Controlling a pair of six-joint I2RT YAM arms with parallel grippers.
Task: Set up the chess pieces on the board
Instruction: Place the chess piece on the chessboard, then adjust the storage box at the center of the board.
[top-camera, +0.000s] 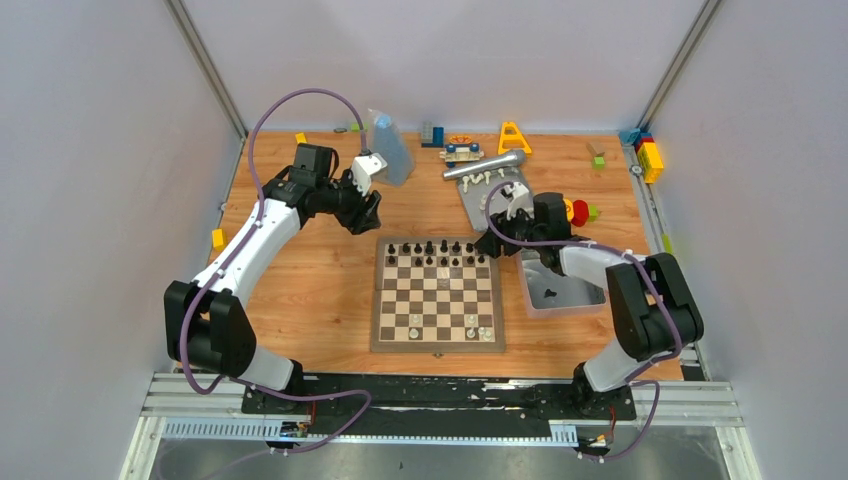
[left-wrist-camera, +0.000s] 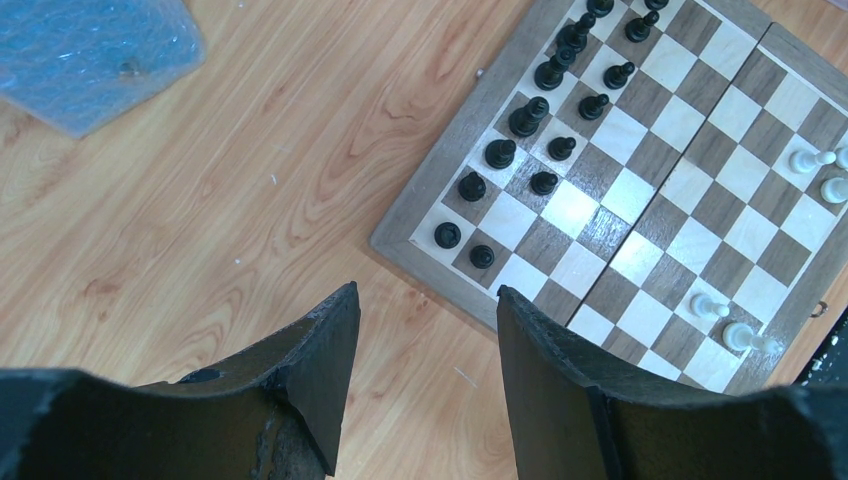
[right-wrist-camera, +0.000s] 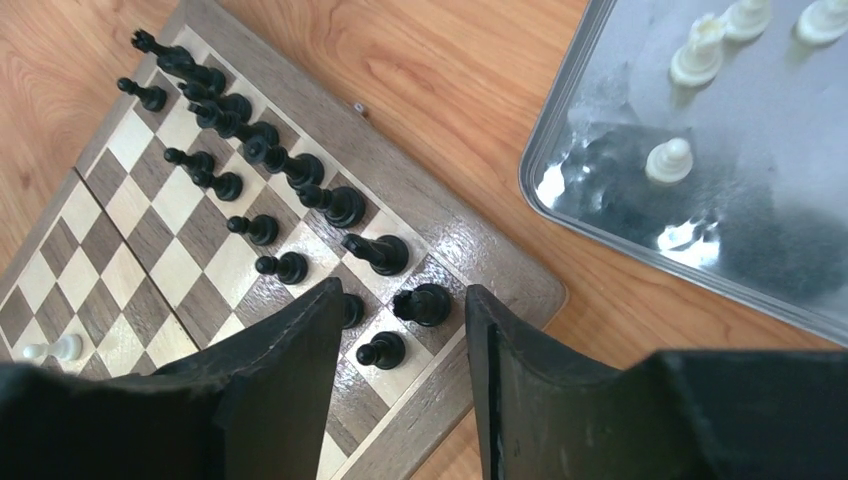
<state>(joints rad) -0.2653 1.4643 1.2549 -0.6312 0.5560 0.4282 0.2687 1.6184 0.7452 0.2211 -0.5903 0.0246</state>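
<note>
- Top view: you see the board (top-camera: 437, 296) mid-table, with black chess pieces (top-camera: 437, 247) filling its far rows. The left gripper (top-camera: 362, 215) hangs off its far-left corner.
- Left wrist: the fingers (left-wrist-camera: 310, 380) stand apart and hold nothing.
- Right wrist: the right gripper (right-wrist-camera: 402, 290) is part-open, astride a black corner piece (right-wrist-camera: 422, 303) with gaps on both sides.

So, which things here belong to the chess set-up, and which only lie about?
Belong: square wooden chessboard; small black chessmen; small cream chessmen, on board and in grey metal tray.
Lie about: blue bubble-wrap bag; yellow toy block; silver metal cylinder.
</note>
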